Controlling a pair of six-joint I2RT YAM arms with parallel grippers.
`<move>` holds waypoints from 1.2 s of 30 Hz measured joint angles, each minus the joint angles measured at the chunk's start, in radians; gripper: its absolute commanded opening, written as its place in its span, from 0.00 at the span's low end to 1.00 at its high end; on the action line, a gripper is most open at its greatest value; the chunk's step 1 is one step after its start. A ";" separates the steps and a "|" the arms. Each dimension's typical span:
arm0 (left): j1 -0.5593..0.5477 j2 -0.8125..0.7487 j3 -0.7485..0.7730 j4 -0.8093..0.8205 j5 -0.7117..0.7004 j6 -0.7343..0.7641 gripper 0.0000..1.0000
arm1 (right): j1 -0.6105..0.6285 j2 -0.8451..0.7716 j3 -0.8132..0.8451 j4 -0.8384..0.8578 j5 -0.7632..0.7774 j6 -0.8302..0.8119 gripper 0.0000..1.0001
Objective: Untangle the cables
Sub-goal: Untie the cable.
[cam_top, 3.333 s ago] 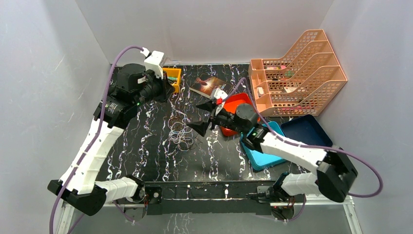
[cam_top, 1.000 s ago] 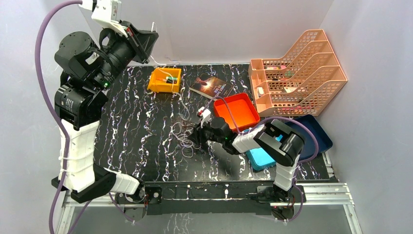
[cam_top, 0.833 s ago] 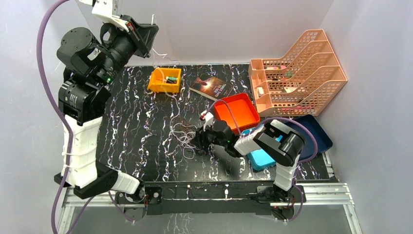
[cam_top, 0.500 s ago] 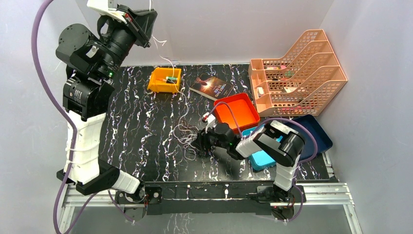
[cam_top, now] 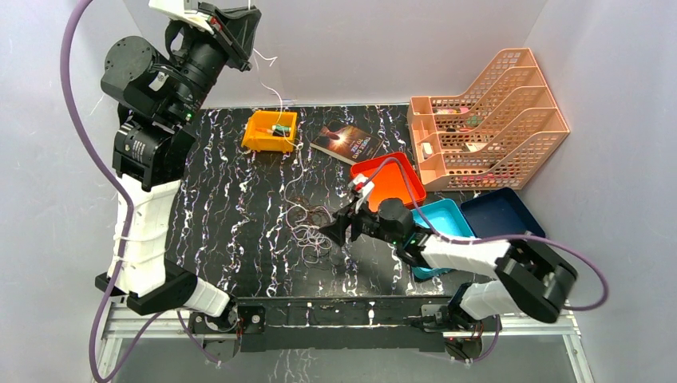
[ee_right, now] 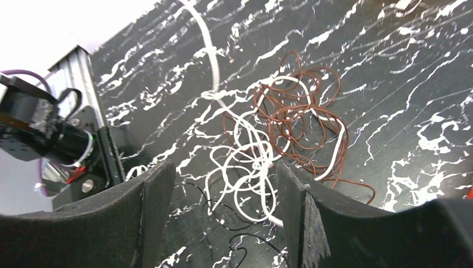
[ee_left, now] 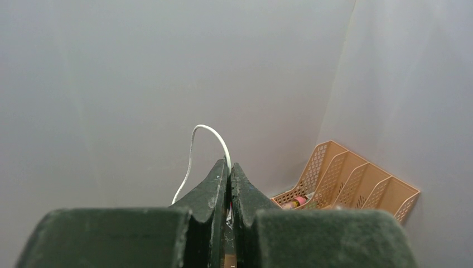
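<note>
Status: task in progress, early stage.

The left gripper (ee_left: 229, 167), raised high over the far-left corner of the counter (cam_top: 223, 207), has its fingers pressed together on one end of the whitish cable (ee_left: 207, 129). That cord runs down to the cables (cam_top: 307, 227), which lie in a loose tangle at mid-counter.

The right gripper (ee_right: 223, 176) hangs low just beside the tangle's right side, fingers wide apart and holding nothing.

Done: one cord end lifted. Outstanding: the whitish loops are interlaced with the brown cable (ee_right: 312, 111), thin black strands lie at the near side, and no cord appears fully separated.
</note>
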 measured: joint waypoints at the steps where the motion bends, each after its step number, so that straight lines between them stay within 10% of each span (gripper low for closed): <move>1: 0.000 0.000 -0.005 0.000 0.000 0.001 0.00 | 0.000 -0.046 -0.002 -0.029 0.000 -0.005 0.77; 15: 0.000 -0.006 -0.052 -0.001 0.000 0.005 0.00 | 0.000 -0.327 0.041 -0.311 0.092 -0.101 0.82; 36: 0.000 -0.007 -0.057 -0.016 0.003 0.005 0.00 | 0.001 0.090 0.425 -0.388 -0.015 -0.114 0.83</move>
